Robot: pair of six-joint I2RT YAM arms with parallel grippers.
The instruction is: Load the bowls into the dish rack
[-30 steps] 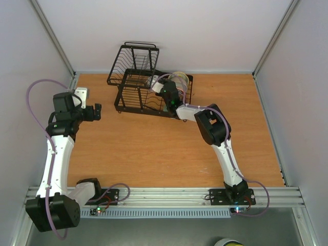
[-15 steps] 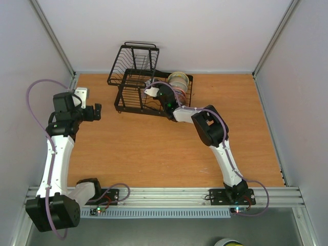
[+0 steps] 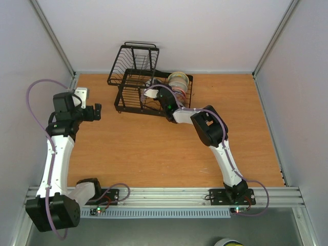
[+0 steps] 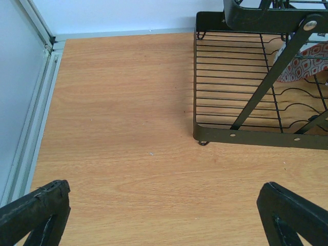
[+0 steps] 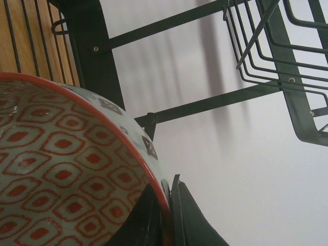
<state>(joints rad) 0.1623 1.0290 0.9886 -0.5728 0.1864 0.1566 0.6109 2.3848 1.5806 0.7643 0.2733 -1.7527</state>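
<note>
The black wire dish rack (image 3: pixel 134 89) stands at the back of the table. Other bowls (image 3: pixel 178 81) stand on edge in its right end. My right gripper (image 3: pixel 155 92) reaches into the rack's lower section. It is shut on the rim of the red-and-white patterned bowl (image 5: pixel 56 169), one finger inside and one outside (image 5: pixel 169 210). That same bowl (image 4: pixel 307 61) shows through the rack's wires (image 4: pixel 246 136) in the left wrist view. My left gripper (image 3: pixel 97 110) hangs open over bare table left of the rack, nothing between its fingers (image 4: pixel 164 215).
The rack's raised upper basket (image 3: pixel 137 55) is held up by the rack's own struts and shows above the held bowl (image 5: pixel 287 61). Grey walls and aluminium rails (image 3: pixel 56 41) close in the table on the left, back and right.
My right gripper has carried the red-and-white bowl leftward inside the rack, away from the standing bowls. The left arm has not moved.
</note>
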